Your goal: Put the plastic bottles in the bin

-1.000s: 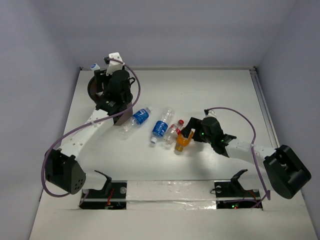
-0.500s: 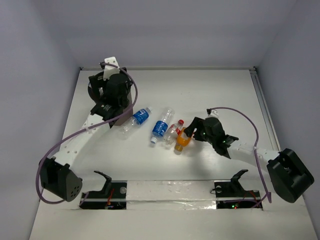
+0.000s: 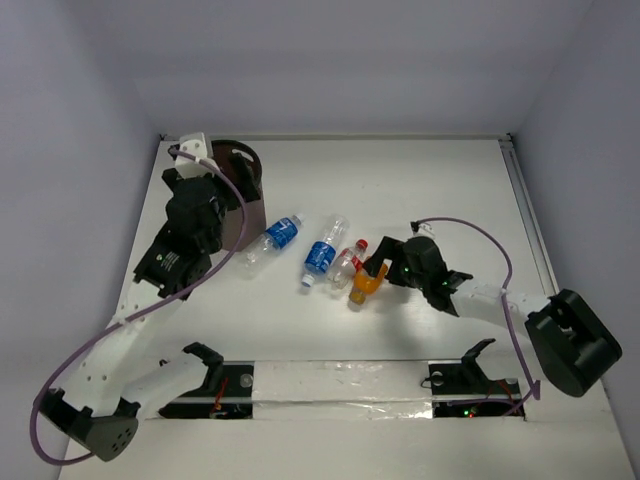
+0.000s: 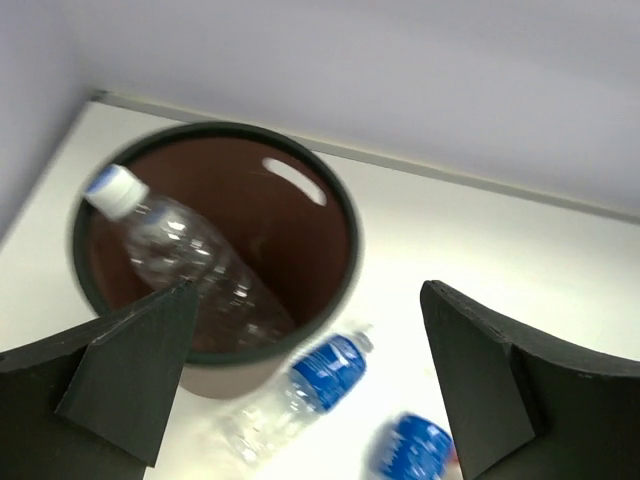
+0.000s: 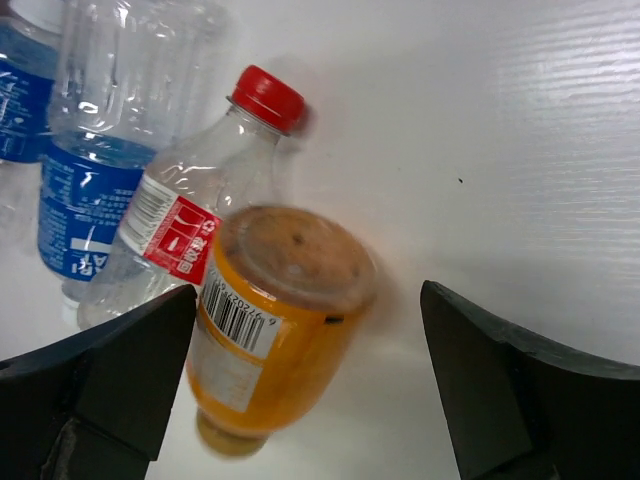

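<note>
**One bottle in the bin, four in a row beside it**

The bin [image 3: 243,160] stands at the far left corner of the table [image 3: 450,180], close to the far edge and the left wall. Inside it a clear bottle [image 4: 180,262] with a pale cap leans against the inner wall, cap up near the rim. The left gripper [image 4: 308,290] hangs above the bin's near-left side. Its jaws are spread wide with nothing between them, and the bin's mouth shows through the gap. Bare white tabletop fills the narrow strip between the bin and the table's left edge.

Just beside the bin's base, on its near-right side, lies a blue-label bottle [image 3: 277,237]; whether the two touch cannot be told. Farther from the bin lie a second blue-label bottle [image 3: 320,256] and a red-capped bottle [image 3: 347,262], packed side by side. The orange bottle [image 3: 362,285] ends the row, farthest from the bin, and rests against the red-capped one.

The right gripper [image 3: 376,264] sits at that far end. Its jaws stand wide on either side of the orange bottle's base, with a gap showing at the right finger, so nothing is clamped. From the bin's right side, white tabletop runs along the far edge to the right-hand wall.
</note>
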`<control>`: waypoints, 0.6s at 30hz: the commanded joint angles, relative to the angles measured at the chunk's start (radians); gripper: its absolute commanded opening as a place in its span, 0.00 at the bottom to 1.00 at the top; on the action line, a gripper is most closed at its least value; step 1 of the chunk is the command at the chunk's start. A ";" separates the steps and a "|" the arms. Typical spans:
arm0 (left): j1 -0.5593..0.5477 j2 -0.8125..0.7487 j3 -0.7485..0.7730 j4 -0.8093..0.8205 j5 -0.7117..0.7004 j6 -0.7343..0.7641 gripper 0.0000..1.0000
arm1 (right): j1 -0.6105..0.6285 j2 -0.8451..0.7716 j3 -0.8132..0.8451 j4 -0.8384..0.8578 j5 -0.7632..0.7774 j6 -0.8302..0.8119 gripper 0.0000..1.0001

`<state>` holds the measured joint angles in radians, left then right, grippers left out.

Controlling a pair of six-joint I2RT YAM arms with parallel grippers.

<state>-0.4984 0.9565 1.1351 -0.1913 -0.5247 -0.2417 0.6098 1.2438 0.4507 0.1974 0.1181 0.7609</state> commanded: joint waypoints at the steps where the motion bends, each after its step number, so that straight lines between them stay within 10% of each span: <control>1: -0.032 -0.070 -0.041 -0.017 0.140 -0.038 0.91 | -0.001 0.061 0.022 0.082 -0.031 0.023 0.99; 18: -0.153 -0.141 -0.207 -0.083 0.210 -0.086 0.85 | -0.001 -0.046 -0.006 0.016 0.015 0.055 0.72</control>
<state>-0.6365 0.8089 0.9489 -0.2806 -0.3141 -0.3000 0.6098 1.2438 0.4496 0.2401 0.1043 0.8173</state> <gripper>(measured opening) 0.853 0.694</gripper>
